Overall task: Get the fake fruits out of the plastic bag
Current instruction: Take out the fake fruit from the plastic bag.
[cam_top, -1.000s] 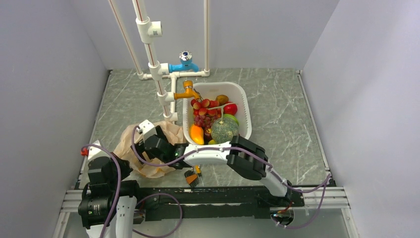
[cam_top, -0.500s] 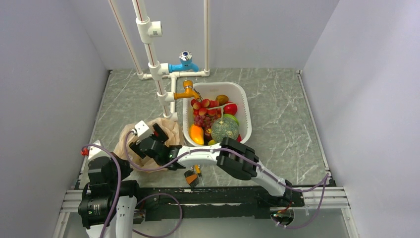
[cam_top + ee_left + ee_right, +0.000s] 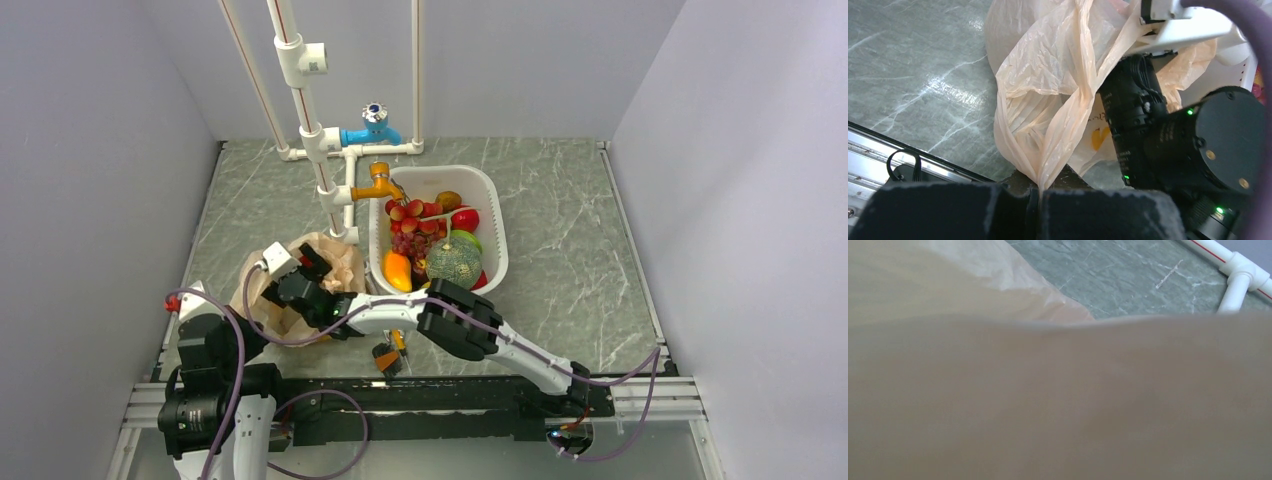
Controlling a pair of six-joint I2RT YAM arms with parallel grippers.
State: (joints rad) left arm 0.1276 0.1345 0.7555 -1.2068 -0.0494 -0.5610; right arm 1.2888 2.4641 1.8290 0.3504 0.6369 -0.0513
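A: Where does the thin, crinkly beige-tan plastic bag [image 3: 340, 262] lie?
B: At the near left of the table, just left of the white plastic basin [image 3: 495, 225]. It is translucent, with an orange patch, and part of it is twisted into a rope
A: What has hold of that rope?
B: The left gripper [image 3: 1039, 194]. Its jaws are clenched on the twist at the bag's near end
A: And the right gripper [image 3: 295, 275]?
B: It reaches across to the left, over the bag. Its jaws stand spread wide, but bag film fills its own camera, so I cannot tell whether anything lies between them
A: The fruits?
B: In the basin: a grey-green netted melon [image 3: 454, 262], a bunch of small red grapes [image 3: 405, 243] and a round red fruit [image 3: 465, 219], among other fruits
A: And around all that?
B: A grey-green marbled tabletop [image 3: 570, 230], white pipes [image 3: 300, 60] with a blue tap [image 3: 368, 130] and an orange tap [image 3: 378, 183] at the far side, and plain pale grey walls [image 3: 100, 150]
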